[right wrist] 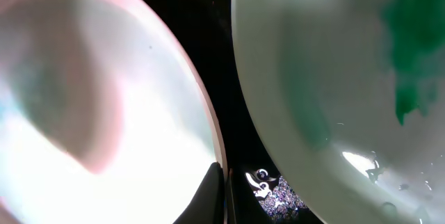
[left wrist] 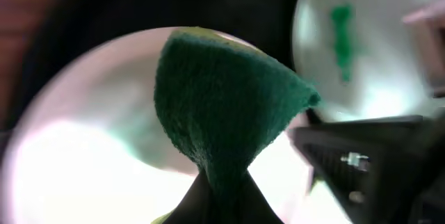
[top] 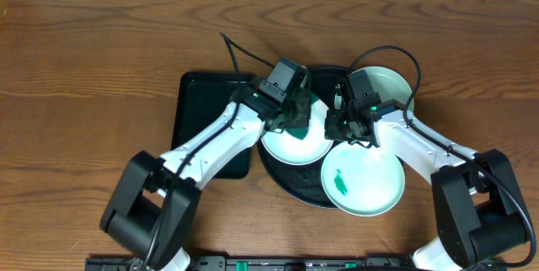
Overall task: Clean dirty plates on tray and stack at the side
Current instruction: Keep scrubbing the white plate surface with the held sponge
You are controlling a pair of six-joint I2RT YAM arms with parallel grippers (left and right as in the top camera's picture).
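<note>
The round black tray (top: 290,178) holds three plates. My left gripper (top: 294,107) is shut on a dark green sponge (top: 301,119) and holds it above the white plate (top: 290,146). In the left wrist view the sponge (left wrist: 222,106) covers the middle of the white plate (left wrist: 83,147). My right gripper (top: 346,128) is shut on the white plate's right rim (right wrist: 104,113), its fingers (right wrist: 220,189) pinching the edge. A mint plate (top: 370,188) with a green smear lies at the front right and shows in the right wrist view (right wrist: 327,78). A second mint plate (top: 389,86) lies behind.
A rectangular black tray (top: 198,111) lies left of the round tray, under my left arm. Brown wooden table (top: 84,69) lies all round. A black cable (top: 240,50) runs behind the left gripper.
</note>
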